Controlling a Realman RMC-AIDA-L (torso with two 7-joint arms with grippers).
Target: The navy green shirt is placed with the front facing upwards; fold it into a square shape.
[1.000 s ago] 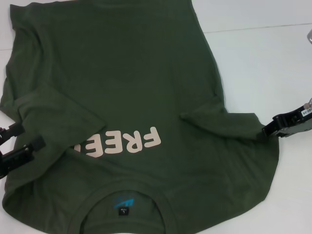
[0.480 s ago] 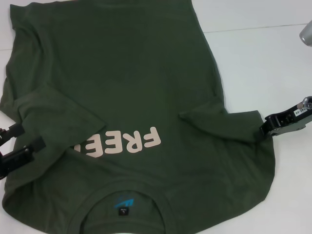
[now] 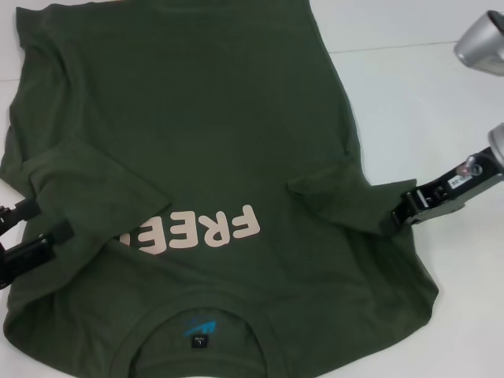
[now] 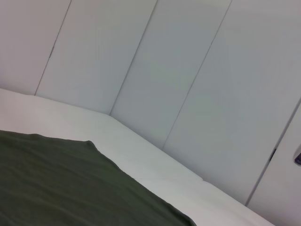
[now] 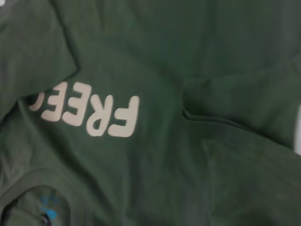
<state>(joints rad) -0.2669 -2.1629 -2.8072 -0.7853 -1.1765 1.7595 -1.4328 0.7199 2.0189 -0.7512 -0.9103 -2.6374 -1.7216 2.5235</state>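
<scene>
Black and clamped tight, the right end effector (image 3: 396,217) pinches the hem of the shirt's right sleeve and carries it inward over the body, which looks to me like the start of a side fold meant to narrow the garment toward a square. On the opposite side the left end effector (image 3: 35,228) sits at the edge of the left sleeve, its two dark fingers (image 3: 49,237) apart with nothing between them, apparently there to hold or gather that side; the left sleeve already lies doubled over the chest, covering the tail of the pink lettering (image 3: 197,232). The navy green shirt (image 3: 189,134) lies flat, front up, on the white bench (image 3: 425,102). Its collar (image 3: 201,311) points toward the robot and its bottom hem away, so its long axis runs straight out from the body.
</scene>
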